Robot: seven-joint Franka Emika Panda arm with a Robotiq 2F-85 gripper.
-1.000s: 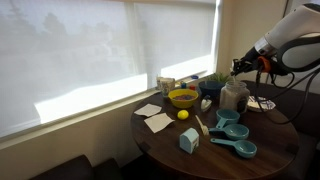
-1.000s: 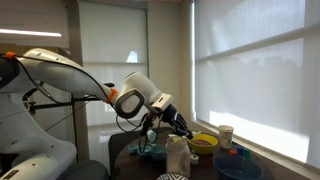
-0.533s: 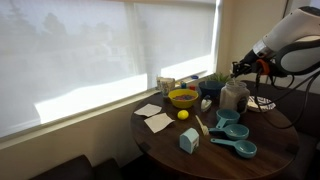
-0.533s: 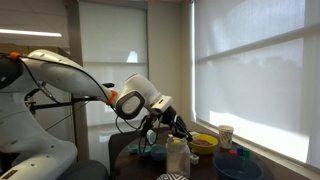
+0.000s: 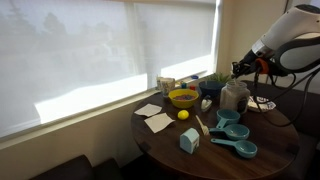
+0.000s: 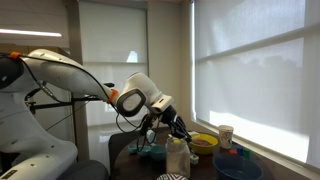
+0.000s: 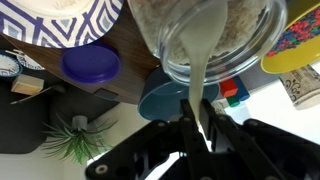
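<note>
Robot hand (image 7: 197, 128) clenched on a white utensil (image 7: 203, 70) that runs into the glass jar (image 7: 215, 35) just beneath it. A blue bowl (image 7: 165, 97) and purple lid (image 7: 90, 65) crowd the desk (image 5: 165, 145) alongside.

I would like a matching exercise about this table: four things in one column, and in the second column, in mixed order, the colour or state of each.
Things:
1. bowl
2. measuring cups
3. jar
4. thin tool

Descriptions:
a. white, held in the shut gripper
b. yellow
c. clear glass, pale grains inside
d. teal

Right pairs: 1-b, 2-d, 3-c, 4-a.
</note>
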